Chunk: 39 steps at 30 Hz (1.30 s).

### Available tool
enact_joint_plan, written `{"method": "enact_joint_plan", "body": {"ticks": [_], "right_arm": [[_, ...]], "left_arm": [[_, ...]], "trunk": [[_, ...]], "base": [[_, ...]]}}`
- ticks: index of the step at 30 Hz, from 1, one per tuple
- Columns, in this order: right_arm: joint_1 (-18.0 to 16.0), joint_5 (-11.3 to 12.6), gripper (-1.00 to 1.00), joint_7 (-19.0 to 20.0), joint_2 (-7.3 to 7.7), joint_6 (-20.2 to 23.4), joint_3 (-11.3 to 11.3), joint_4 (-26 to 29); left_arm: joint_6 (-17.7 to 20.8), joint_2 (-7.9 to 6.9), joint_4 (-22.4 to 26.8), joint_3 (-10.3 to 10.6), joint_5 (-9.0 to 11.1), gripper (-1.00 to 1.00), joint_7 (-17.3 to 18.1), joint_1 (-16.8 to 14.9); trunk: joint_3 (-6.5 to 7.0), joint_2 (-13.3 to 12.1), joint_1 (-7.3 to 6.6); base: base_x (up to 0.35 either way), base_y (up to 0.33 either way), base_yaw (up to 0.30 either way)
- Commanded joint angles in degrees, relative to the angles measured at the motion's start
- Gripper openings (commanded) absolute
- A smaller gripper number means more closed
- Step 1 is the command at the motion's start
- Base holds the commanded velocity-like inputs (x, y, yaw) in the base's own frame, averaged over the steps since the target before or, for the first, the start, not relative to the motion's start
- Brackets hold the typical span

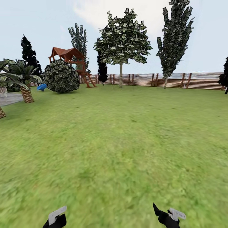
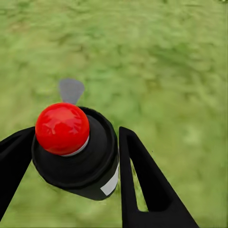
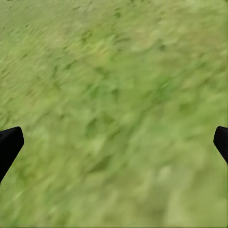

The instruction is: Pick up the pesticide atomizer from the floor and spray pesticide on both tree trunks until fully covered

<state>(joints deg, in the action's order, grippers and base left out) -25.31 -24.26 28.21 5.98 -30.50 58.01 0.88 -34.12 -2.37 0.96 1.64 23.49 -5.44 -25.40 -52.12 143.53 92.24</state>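
Note:
In the left wrist view the pesticide atomizer (image 2: 76, 161), a small black can with a round red cap (image 2: 62, 128), sits between my left gripper's (image 2: 76, 135) two black fingers. The fingers press against its sides, so the gripper is shut on it, above grass. The left gripper (image 1: 55, 220) is low at the head view's bottom edge. My right gripper (image 1: 167, 215) stands open with only lawn between its fingers (image 3: 9, 145). Far across the lawn stands a tree with a bare pale trunk (image 1: 121, 75) and a leafy crown. A taller narrow tree (image 1: 174, 38) rises to its right by the fence.
A brown slat fence (image 1: 190, 80) closes the far side of the grass. At the far left are a wooden playset (image 1: 71, 60), a round bush (image 1: 61, 76), palm-like plants (image 1: 22, 79) and dark conifers (image 1: 29, 53). Open lawn lies between me and the trees.

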Motion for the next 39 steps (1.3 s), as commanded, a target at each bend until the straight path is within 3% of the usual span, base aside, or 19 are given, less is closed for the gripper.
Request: {"method": "enact_joint_plan", "body": {"ticks": [1, 39], "right_arm": [[0.0, 0.0, 1.0, 0.0, 0.0, 0.0, 0.0, 0.0], [0.0, 0.0, 1.0, 0.0, 0.0, 0.0, 0.0, 0.0]], "left_arm": [[0.01, 0.0, 0.01, 0.03, -0.02, -1.0, -0.01, 0.0], [0.01, 0.0, 0.01, 0.03, -0.02, -1.0, -0.01, 0.0]], "trunk": [[0.0, 0.0, 0.0], [0.0, 0.0, 0.0]], "base": [[0.332, 0.0, 0.0], [0.332, 0.0, 0.0]]}}
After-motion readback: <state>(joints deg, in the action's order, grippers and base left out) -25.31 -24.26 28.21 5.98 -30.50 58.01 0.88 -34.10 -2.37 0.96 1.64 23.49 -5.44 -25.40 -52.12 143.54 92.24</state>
